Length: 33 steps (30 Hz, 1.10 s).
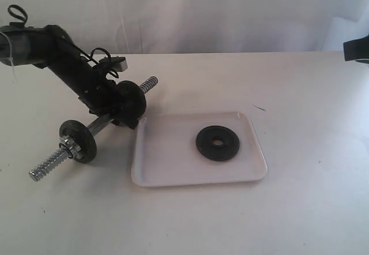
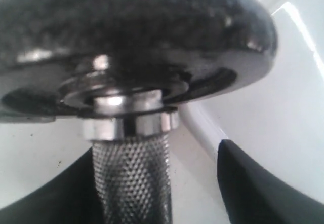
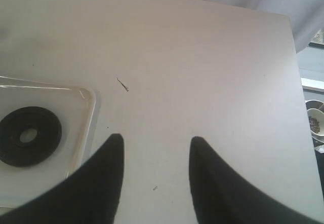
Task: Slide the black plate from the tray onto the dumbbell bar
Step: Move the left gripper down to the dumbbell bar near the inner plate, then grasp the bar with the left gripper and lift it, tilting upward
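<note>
Black plate (image 1: 217, 143) flat in tray (image 1: 167, 165), mid-worktop, untouched. Right gripper (image 3: 156, 153) near right edge - jaws part open, empty. Left gripper (image 2: 154, 153) jaws straddle dumbbell bar (image 1: 102, 125) toward left edge - whether clamped, cannot tell. Rec.: steady bar, align hole w/ threaded end.

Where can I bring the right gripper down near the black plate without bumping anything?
Free: bare tray floor all round the black plate, widest toward the bar; open table right of the tray, under the open right gripper, and along its near side. Crowded: the tray's far-left corner, where the left gripper, dumbbell bar and a mounted disc sit.
</note>
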Tool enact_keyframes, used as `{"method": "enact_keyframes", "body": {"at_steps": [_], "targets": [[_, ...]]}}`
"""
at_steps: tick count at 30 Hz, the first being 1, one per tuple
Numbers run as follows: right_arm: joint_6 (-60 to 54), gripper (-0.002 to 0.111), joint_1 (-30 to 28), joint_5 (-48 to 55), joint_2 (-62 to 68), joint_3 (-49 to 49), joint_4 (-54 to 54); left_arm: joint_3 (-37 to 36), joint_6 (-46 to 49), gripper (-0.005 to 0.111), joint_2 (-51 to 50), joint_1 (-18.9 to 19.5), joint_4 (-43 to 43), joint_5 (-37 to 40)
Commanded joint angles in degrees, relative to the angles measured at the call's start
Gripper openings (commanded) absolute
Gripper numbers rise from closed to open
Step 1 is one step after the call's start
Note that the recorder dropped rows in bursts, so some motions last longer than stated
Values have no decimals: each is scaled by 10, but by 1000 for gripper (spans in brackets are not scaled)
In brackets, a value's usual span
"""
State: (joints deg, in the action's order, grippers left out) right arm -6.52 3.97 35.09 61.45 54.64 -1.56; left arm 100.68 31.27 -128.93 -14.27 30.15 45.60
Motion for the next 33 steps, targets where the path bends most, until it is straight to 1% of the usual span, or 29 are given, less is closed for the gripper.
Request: {"method": "enact_keyframes", "body": {"at_steps": [1,3,10,14,21,26,28,29,33], "targets": [[-3,40,2,-5,0,1,-3,20,-69,64,-4,-18,-95,26],[-3,40,2,-5,0,1,-3,25,-86,64,-4,-18,-96,31],[-3,40,2,-5,0,1,-3,28,-88,63,-4,-18,-94,24],[-3,40,2,-5,0,1,-3,28,-88,56,-4,-18,-93,15],[-3,40,2,-3,0,1,-3,28,-88,56,-5,-18,-93,-25],[-3,40,2,-3,0,1,-3,28,-88,55,-5,-18,-93,-28],[-3,40,2,-3,0,1,-3,28,-88,50,-5,-18,-92,-28],[-3,40,2,-3,0,1,-3,28,-88,44,-5,-18,-92,-26],[-3,40,2,-4,0,1,-3,28,-88,10,-5,-18,-92,-28]]}}
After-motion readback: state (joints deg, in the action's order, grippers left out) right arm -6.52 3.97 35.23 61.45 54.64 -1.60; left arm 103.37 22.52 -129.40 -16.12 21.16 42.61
